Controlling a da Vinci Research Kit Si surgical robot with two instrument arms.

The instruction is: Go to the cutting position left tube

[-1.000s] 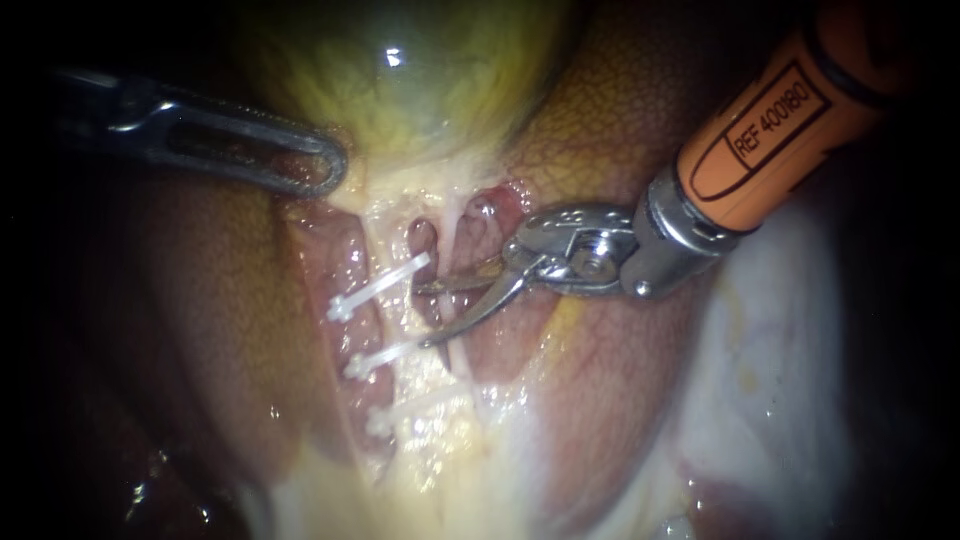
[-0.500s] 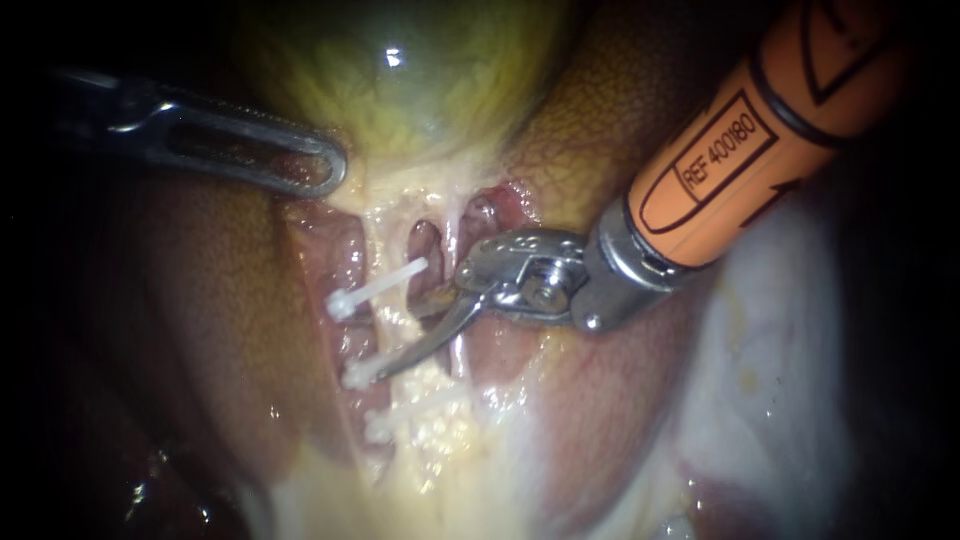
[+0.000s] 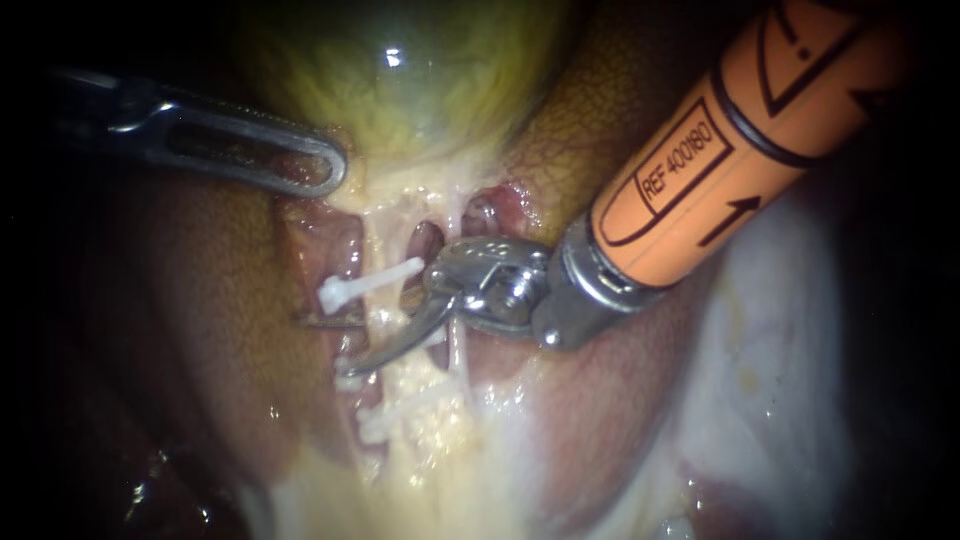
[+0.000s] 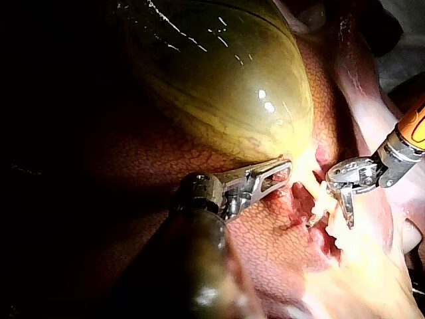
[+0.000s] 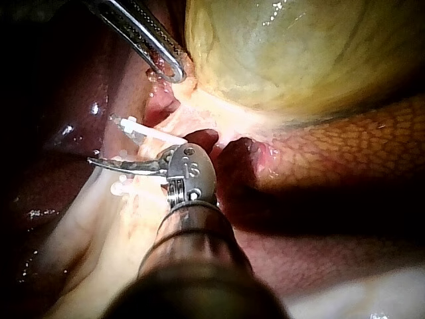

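The left tube [image 3: 383,318] runs down from the yellow-green gallbladder [image 3: 420,80] and carries three white clips: an upper [image 3: 365,284], a middle [image 3: 350,381] and a lower [image 3: 378,420]. My right instrument [image 3: 322,346], on an orange shaft, ends in two curved blades. They stand open astride the left tube, between the upper and middle clips. A thinner right tube [image 3: 458,355] passes just under the blades' hinge. My left instrument [image 3: 325,170] has slotted jaws shut on tissue at the gallbladder's neck [image 4: 295,169].
Brown liver [image 3: 200,300] lies on both sides of the tubes. Pale fatty tissue [image 3: 770,380] spreads at the lower right. In the right wrist view the blades [image 5: 106,169] lie beside a clip [image 5: 143,131].
My right instrument has moved left past the right tube, and its open blades now reach across the left tube. My left instrument has stayed where it was.
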